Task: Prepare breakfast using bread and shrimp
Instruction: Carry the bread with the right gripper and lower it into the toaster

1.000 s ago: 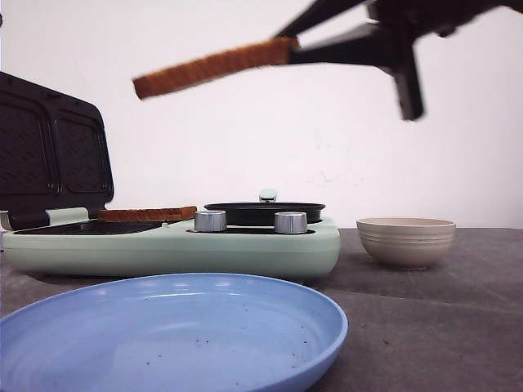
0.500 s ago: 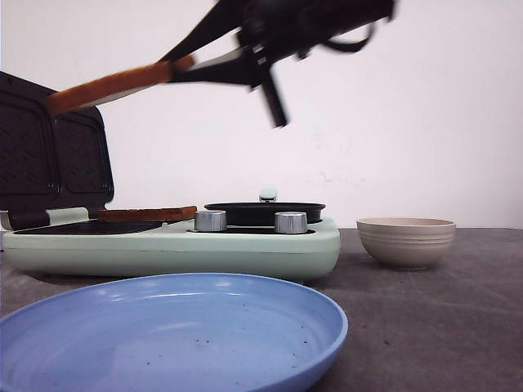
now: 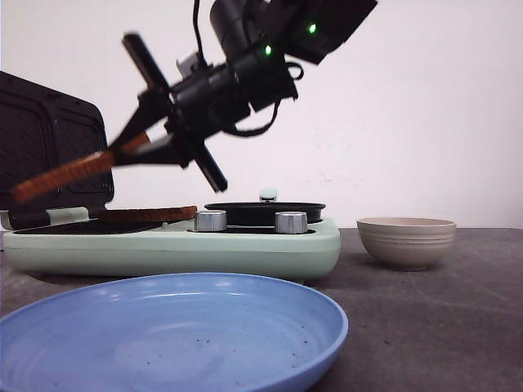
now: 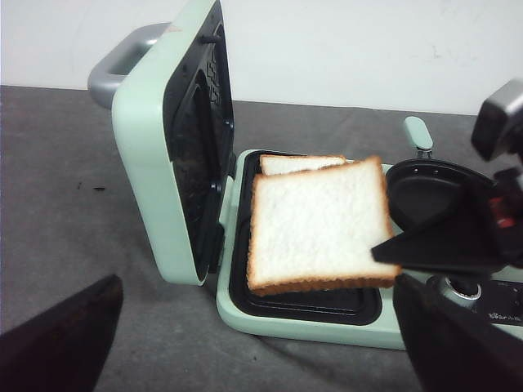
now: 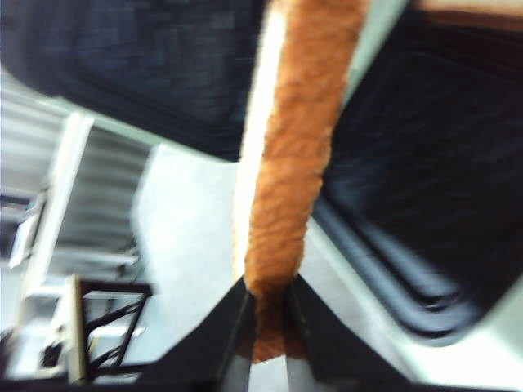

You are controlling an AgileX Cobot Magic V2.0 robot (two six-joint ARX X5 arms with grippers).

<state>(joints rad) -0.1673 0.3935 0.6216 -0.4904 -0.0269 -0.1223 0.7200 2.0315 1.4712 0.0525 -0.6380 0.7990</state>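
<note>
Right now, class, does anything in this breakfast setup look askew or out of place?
Nothing is spilled or damaged. The held bread slice hangs tilted above the sandwich maker, gripped by one edge in the right end effector. The other slice lies flat on the sandwich maker. The blue plate carries dark specks.

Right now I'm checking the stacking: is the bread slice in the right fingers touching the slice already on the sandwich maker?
Apart. The front view shows the held bread slice tilted in the air, with open space above the lower slice.
</note>
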